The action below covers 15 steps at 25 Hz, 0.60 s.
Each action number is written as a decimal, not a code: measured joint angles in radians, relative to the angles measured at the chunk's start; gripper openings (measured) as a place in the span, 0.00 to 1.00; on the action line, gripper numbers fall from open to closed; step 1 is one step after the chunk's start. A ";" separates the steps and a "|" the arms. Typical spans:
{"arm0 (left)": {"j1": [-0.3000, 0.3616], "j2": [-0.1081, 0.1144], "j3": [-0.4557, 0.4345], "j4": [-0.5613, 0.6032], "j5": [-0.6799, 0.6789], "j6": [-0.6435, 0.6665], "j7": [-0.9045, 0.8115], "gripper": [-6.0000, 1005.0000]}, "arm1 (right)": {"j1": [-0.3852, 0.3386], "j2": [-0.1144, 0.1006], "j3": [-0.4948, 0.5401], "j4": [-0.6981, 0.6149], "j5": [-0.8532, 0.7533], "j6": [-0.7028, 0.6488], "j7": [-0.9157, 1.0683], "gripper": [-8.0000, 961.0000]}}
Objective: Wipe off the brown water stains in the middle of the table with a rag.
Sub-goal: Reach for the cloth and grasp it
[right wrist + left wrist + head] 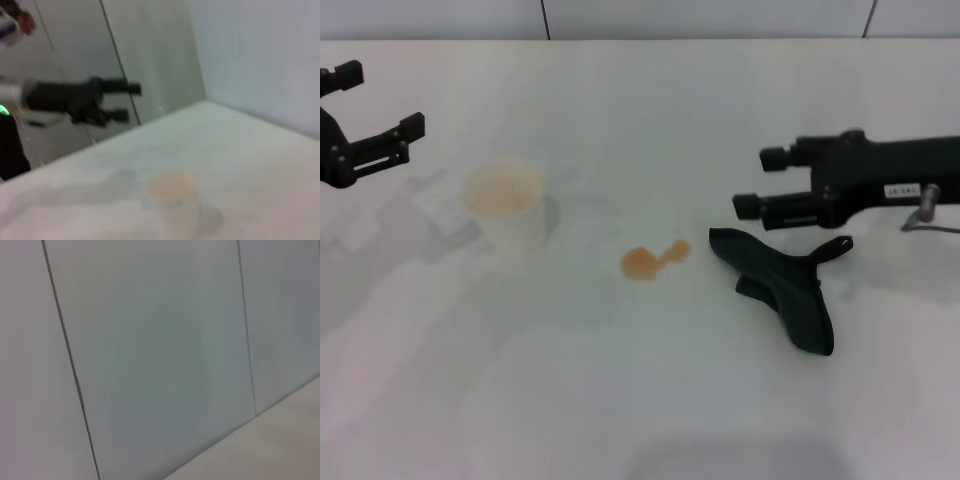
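A small orange-brown water stain (651,260) with a little tail lies in the middle of the white table (650,390). The dark rag (785,287) lies crumpled to its right. My right gripper (754,182) is open and empty, hovering just above and behind the rag, apart from it. My left gripper (380,108) is open and empty at the far left, held above the table; it also shows far off in the right wrist view (127,102).
A white cup (508,205) with tan liquid stands left of the stain; it also shows in the right wrist view (172,195). A panelled wall (150,355) rises behind the table's far edge.
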 joint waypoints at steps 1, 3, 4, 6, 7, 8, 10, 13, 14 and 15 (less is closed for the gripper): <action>0.000 0.001 -0.001 0.016 0.013 0.005 -0.012 0.88 | -0.001 0.000 0.001 -0.001 -0.031 0.000 0.016 0.81; 0.000 0.002 -0.004 0.043 0.033 0.017 -0.037 0.88 | 0.000 0.000 -0.004 -0.005 -0.091 -0.005 0.050 0.82; 0.000 0.002 -0.005 0.052 0.042 0.027 -0.046 0.88 | 0.001 0.001 -0.005 -0.005 -0.110 -0.008 0.064 0.82; 0.000 0.002 -0.007 0.066 0.058 0.049 -0.056 0.88 | 0.006 0.001 -0.008 -0.006 -0.155 -0.022 0.099 0.81; 0.000 0.002 -0.007 0.070 0.063 0.057 -0.057 0.88 | 0.008 0.000 -0.008 -0.006 -0.172 -0.031 0.113 0.81; 0.001 0.002 -0.007 0.071 0.066 0.064 -0.058 0.88 | 0.009 0.000 -0.008 -0.008 -0.183 -0.045 0.124 0.81; 0.001 0.001 -0.007 0.074 0.068 0.083 -0.063 0.88 | 0.011 -0.001 -0.005 -0.023 -0.215 -0.076 0.153 0.81; -0.001 0.006 -0.008 0.091 0.082 0.110 -0.087 0.88 | 0.012 -0.001 -0.009 -0.069 -0.283 -0.113 0.210 0.80; -0.002 0.009 -0.009 0.102 0.094 0.118 -0.099 0.88 | 0.012 0.000 -0.011 -0.076 -0.293 -0.120 0.219 0.80; -0.003 0.012 -0.009 0.112 0.106 0.125 -0.108 0.88 | 0.013 0.000 -0.014 -0.082 -0.302 -0.128 0.225 0.80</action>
